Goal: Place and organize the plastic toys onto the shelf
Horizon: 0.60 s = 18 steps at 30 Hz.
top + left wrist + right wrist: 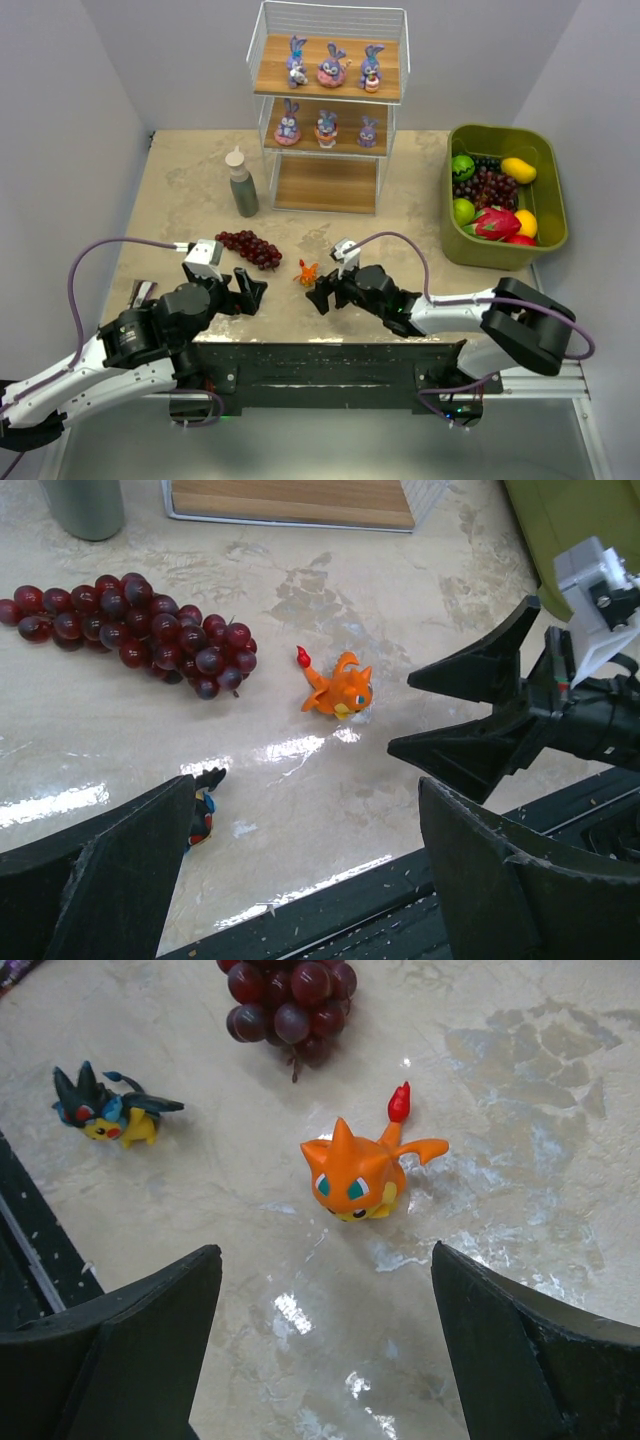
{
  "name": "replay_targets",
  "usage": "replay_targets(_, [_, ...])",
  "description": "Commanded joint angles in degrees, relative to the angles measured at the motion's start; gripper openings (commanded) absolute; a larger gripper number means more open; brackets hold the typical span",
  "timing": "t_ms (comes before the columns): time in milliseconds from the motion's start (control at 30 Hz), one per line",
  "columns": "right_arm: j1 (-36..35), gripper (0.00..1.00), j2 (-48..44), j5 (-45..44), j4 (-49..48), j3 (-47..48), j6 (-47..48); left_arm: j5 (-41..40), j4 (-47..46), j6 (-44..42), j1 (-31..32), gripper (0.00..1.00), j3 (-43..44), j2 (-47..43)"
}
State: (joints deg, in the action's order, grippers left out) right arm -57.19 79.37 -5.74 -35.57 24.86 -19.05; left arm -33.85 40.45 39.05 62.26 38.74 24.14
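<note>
Both my arms lie low and stretched forward over the near edge of the table point(180, 200), wrists angled in toward each other. My left gripper point(252, 292) has its jaws spread wide and holds nothing. My right gripper point(318, 296) is likewise wide apart and empty, with its fingertips pointing at the orange creature point(307, 272).

That creature stands upright on the tabletop just ahead of my right fingers, touching neither of them. The costumed Pikachu figure point(105, 1110) sits closer to the dark front edge; in the left wrist view it is half hidden behind one of my left fingers point(110, 880).

The shelf point(390, 60) stands at the back. Three bunnies point(332, 65) are in a row on its top board point(275, 70), three more stand on the middle board point(347, 140), and the bottom board point(325, 185) shows bare wood. The olive bin point(455, 245) on the right holds dark grapes along with green, yellow and red fruit (packed full, as far as I can see).

A grape bunch point(250, 247) lies just beyond my left gripper, and a bottle point(241, 183) stands beside the shelf's left foot. Open tabletop runs from the orange creature to the shelf front, and walls close in the table on the left and right.
</note>
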Motion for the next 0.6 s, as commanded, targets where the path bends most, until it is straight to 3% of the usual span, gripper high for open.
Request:
replay_targets(0, [-1.61, 0.87, 4.90, -5.07, -8.20, 1.50, -0.90, -1.93, -0.54, 1.38, 0.05, 0.97, 0.46, -0.50])
replay_targets(233, [-3.02, 0.82, 11.06, -12.27, -10.48, 4.31, -4.50, -2.36, -0.19, 1.56, -0.03, 0.97, 0.55, -0.50])
replay_targets(567, [-3.63, 0.73, 15.28, -14.39, -10.66, 7.30, -7.93, -3.16, 0.33, 2.00, -0.03, 0.97, 0.81, -0.41])
